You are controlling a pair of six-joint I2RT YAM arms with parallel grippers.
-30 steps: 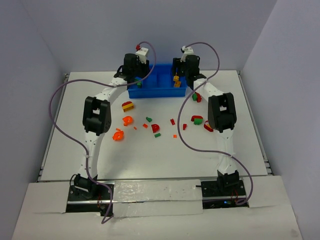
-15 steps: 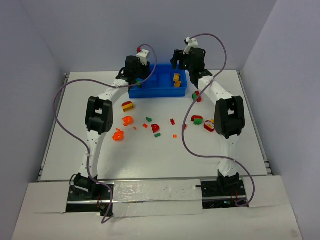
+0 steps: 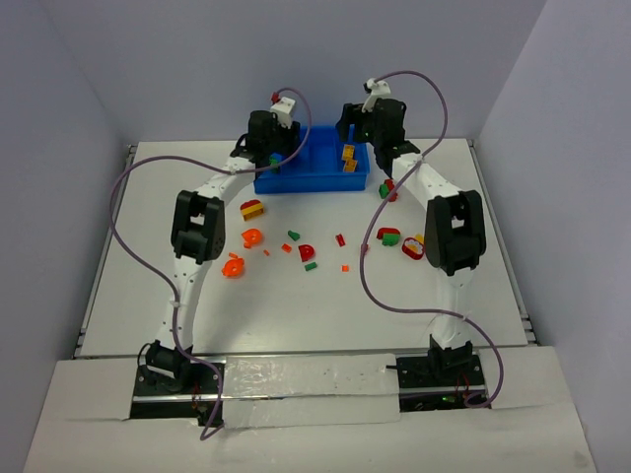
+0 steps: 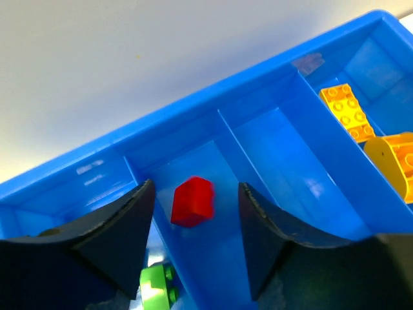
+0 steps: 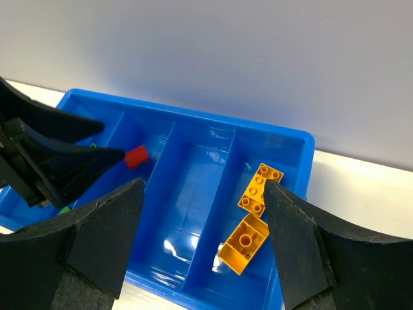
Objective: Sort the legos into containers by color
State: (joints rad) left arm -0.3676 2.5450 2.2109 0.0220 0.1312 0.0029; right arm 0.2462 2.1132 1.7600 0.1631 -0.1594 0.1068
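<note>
At the far end of the table (image 3: 296,315), the blue tray (image 3: 311,184) holds only a few legos: a green piece (image 4: 155,284) in the leftmost compartment, a red piece (image 4: 191,203) in the second and two orange pieces (image 5: 244,244) in the rightmost. The third looks bare. Your left gripper (image 4: 195,187) is partly open around the red piece and touches neither side, so it's likely released. Your right gripper (image 5: 203,187) hangs over the tray, jaws wide, holding nothing. A dozen-odd loose legos (image 3: 306,252) on the table remain unsorted, so it's early going.

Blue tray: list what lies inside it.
Two orange legos at the right end, a red lego second from left, a green lego leftmost; the left end effector covers the rest.
</note>
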